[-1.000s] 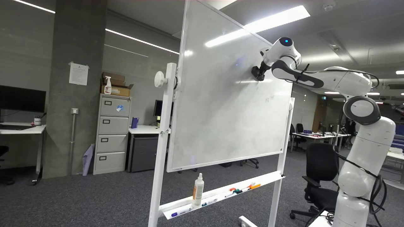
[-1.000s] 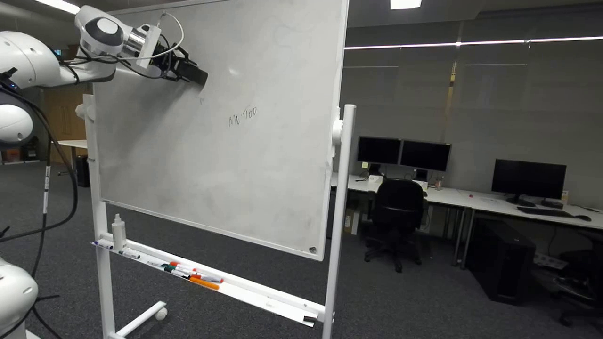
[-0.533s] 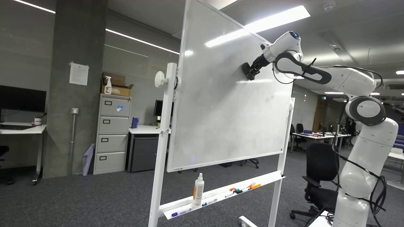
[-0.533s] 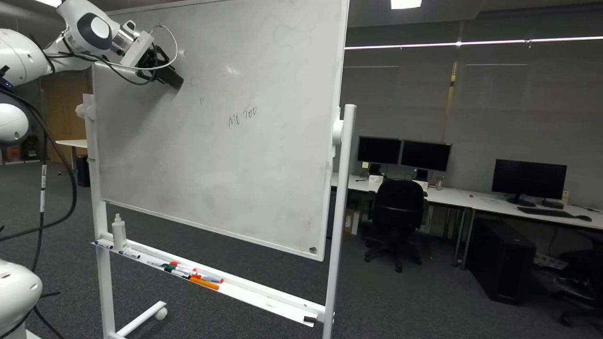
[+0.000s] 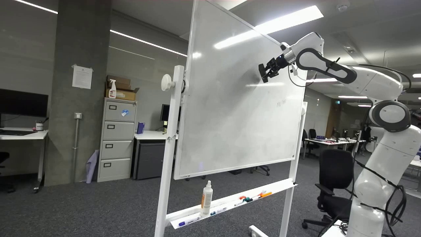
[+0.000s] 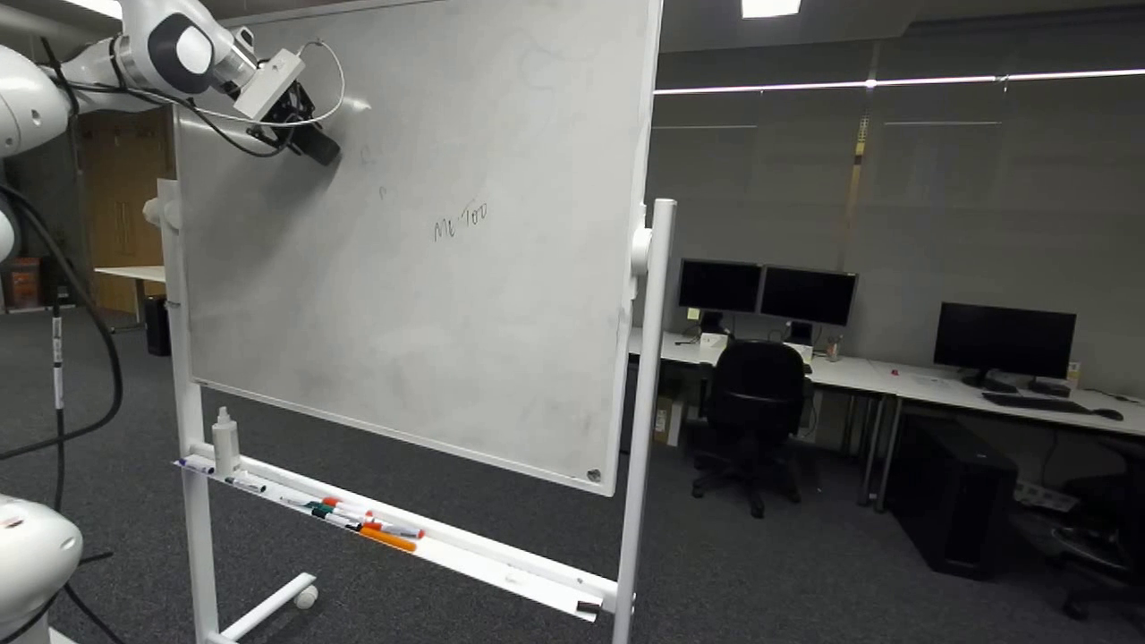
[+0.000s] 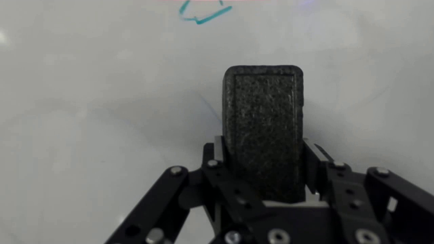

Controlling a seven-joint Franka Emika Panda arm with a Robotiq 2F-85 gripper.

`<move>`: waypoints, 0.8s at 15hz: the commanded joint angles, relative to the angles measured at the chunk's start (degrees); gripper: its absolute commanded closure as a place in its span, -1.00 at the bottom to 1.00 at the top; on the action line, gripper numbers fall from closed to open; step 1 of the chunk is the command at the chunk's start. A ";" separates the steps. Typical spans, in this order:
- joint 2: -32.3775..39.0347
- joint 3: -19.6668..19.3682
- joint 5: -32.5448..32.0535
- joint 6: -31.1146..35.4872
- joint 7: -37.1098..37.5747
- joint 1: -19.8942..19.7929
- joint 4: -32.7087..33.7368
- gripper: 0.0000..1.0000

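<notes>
In the wrist view the lower end of the dark block [image 7: 264,118] is hidden behind the gripper [image 7: 263,145] linkages, and the teal stroke [image 7: 215,15] at top centre is cropped by the frame edge; purple mark [image 7: 307,3] at upper right is too faint to make out. Whiteboard [image 6: 402,295] loses a top corner off-frame in both exterior views. Arm [image 6: 179,45] runs off the left edge in an exterior view, where the handwriting [image 6: 462,221] mid-frame reads "ME TOO". Markers [image 6: 388,538] on the tray [image 6: 501,565] overlap, no clean count; bottle [image 5: 206,199] stands upright alongside. Fingers are hard to pick out in an exterior view, black on black beside a white box [image 6: 270,85] at upper left. Tool: jaws part-way apart, set by the block's width, clamped on both its long sides. Block sits just right of centre in the wrist view, long axis up the frame, sticking out past the fingertips. In an exterior view the block [image 5: 262,73] is upper right of centre, close to the board face; can't tell if it touches.
</notes>
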 commanded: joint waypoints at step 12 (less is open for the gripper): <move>-6.78 -14.15 24.50 49.07 -11.17 9.18 -27.59 0.33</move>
